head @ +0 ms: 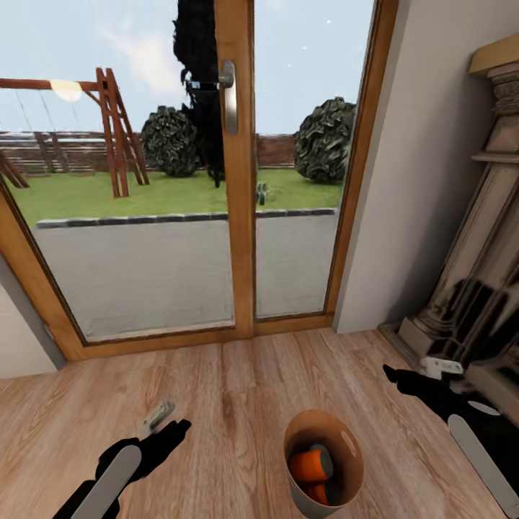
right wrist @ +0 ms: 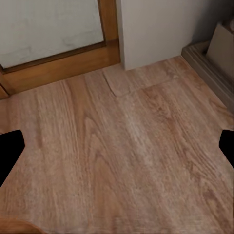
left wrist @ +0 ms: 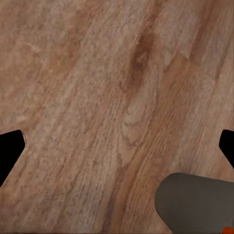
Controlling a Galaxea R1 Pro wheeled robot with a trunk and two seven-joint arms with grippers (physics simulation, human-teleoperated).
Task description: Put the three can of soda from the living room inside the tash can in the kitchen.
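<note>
The tash can (head: 303,496), a tan bucket with a dark inside, stands on the wood floor near the bottom centre of the head view. Two orange cans of soda (head: 311,465) lie inside it, one above the other; the dark blue can is hidden. My left gripper (head: 167,424) hangs open over the floor to the can's left, with nothing between its fingers. The left wrist view (left wrist: 117,148) catches the bucket's grey-tan wall (left wrist: 195,202) at one corner. My right gripper (head: 417,371) is open and empty to the can's right, above bare floor (right wrist: 117,148).
Wood-framed glass doors (head: 238,216) of the living room face me, with a garden outside. An ornate stone fireplace (head: 476,288) and its plinth stand at the right, close to my right arm. A white wall corner (head: 404,180) sits between door and fireplace.
</note>
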